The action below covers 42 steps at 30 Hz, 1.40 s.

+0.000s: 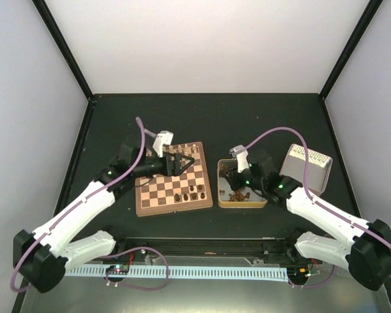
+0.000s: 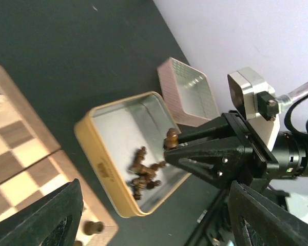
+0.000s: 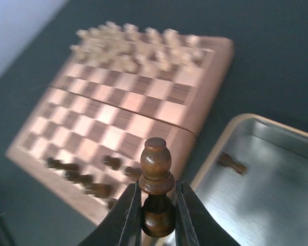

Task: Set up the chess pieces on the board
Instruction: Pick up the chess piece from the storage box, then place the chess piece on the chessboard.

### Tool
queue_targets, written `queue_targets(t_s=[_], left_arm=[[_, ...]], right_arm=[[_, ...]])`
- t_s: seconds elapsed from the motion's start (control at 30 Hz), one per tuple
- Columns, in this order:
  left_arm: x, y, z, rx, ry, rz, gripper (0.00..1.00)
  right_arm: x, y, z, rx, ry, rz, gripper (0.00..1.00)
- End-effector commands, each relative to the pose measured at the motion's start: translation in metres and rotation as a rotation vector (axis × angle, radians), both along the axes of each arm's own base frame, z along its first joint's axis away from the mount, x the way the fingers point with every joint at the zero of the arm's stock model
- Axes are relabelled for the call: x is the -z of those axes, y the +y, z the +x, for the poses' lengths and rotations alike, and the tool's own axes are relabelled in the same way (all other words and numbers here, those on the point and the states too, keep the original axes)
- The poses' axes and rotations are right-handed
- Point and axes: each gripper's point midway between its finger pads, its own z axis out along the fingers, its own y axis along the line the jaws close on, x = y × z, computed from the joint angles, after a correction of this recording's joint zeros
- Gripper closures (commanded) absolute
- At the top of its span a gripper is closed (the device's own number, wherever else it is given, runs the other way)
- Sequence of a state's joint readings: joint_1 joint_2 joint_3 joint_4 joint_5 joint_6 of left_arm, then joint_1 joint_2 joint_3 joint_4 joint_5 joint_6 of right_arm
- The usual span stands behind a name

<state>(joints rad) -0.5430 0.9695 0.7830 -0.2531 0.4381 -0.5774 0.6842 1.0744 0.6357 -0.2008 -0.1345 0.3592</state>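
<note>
The board [image 1: 158, 193] lies left of centre and also shows in the right wrist view [image 3: 108, 120]. Several dark brown chess pieces [image 1: 189, 193] stand on its near rows [image 3: 84, 177]. More dark pieces [image 2: 142, 173] lie heaped in the open gold-rimmed tin [image 2: 98, 154]. My right gripper [image 3: 156, 212] is shut on one dark brown pawn [image 3: 156, 171] and holds it upright above the tin's left edge [image 1: 233, 177]. My left gripper [image 1: 182, 164] hovers over the board's right half. Its fingers [image 2: 51, 220] are wide apart and empty.
Pale cream chessmen [image 3: 138, 43] fill the board's far rows [image 1: 182, 149]. The tin [image 1: 257, 202] sits just right of the board. Its shiny lid [image 1: 306, 168] lies tilted farther right. White walls edge the dark table.
</note>
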Motion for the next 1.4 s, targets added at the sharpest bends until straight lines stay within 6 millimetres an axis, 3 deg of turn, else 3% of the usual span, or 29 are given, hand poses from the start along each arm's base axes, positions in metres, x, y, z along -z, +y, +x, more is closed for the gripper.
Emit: queue_targets(t_s=[0.0,0.3,0.5,0.83,1.03,1.2,1.37], left_arm=[[-0.016,-0.032,-0.015,0.216,0.097,-0.075,0.22],[0.007,-0.055,-0.031,0.386,0.257,-0.080,0.37],[0.013,-0.060,-0.039,0.433,0.279,-0.070,0.50],[0.020,-0.062,-0.040,0.436,0.294,-0.033,0.79],[0.023,-0.062,-0.038,0.417,0.285,-0.006,0.90],[0.033,-0.050,-0.026,0.306,0.265,0.066,0.92],[0.052,-0.013,-0.008,0.062,0.246,0.221,0.92]], right_arm=[[-0.052,0.046,-0.026,-0.311,-0.135,0.166,0.86],[-0.055,0.074,-0.050,-0.483,-0.147,0.110,0.86],[-0.054,0.080,-0.054,-0.518,-0.133,0.087,0.86],[-0.053,0.084,-0.055,-0.537,-0.138,0.075,0.86],[-0.054,0.084,-0.057,-0.541,-0.143,0.075,0.86],[-0.049,0.077,-0.049,-0.443,-0.067,0.053,0.69],[-0.048,0.065,-0.051,-0.349,-0.055,0.114,0.42]])
